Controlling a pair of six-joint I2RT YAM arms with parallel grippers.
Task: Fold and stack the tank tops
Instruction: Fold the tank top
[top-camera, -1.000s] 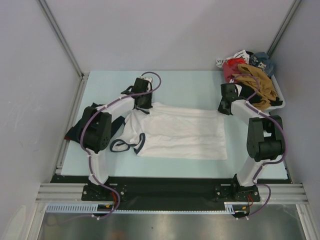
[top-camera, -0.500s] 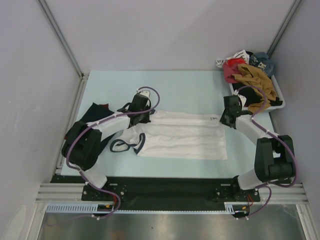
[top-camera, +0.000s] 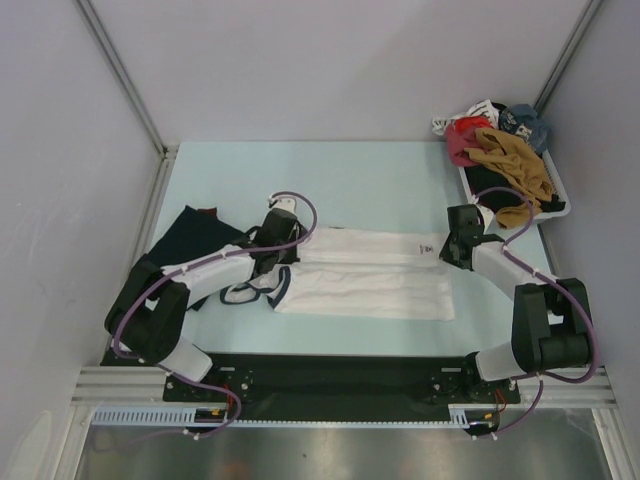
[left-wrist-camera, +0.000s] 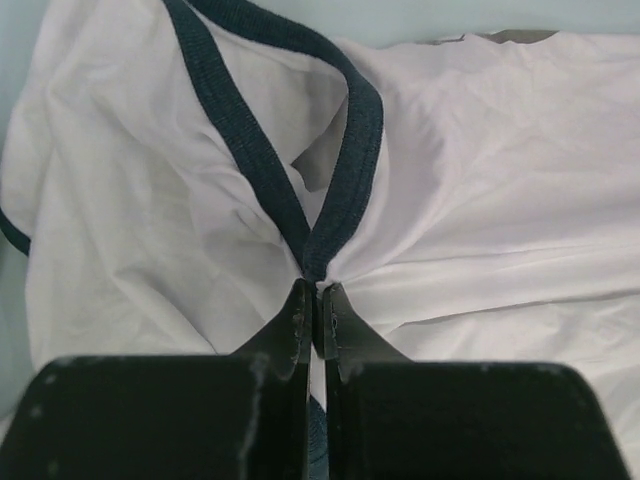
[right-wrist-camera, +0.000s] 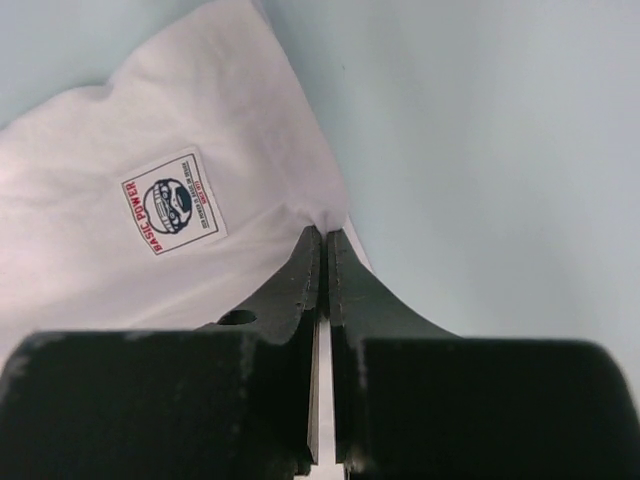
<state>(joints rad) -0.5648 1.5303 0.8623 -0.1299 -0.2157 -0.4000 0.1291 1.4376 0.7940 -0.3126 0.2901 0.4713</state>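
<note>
The white tank top (top-camera: 365, 275) with navy trim lies across the middle of the table, its far edge folded over toward me. My left gripper (top-camera: 272, 252) is shut on its navy-trimmed strap (left-wrist-camera: 330, 190); the pinch shows at the left gripper's tips (left-wrist-camera: 316, 288). My right gripper (top-camera: 452, 250) is shut on the top's far right hem corner, seen at the right gripper's tips (right-wrist-camera: 326, 232) beside a small printed label (right-wrist-camera: 173, 202). The dark navy tank top (top-camera: 190, 235) lies flat at the left, partly under my left arm.
A white tray (top-camera: 555, 205) at the back right holds a heap of red, tan, blue and black clothes (top-camera: 500, 145). Grey walls close in on both sides.
Both grippers have pulled the white top's far edge toward me, folding it over; the cloth is now a narrower strip. The navy top shows more as the left arm moved back.
</note>
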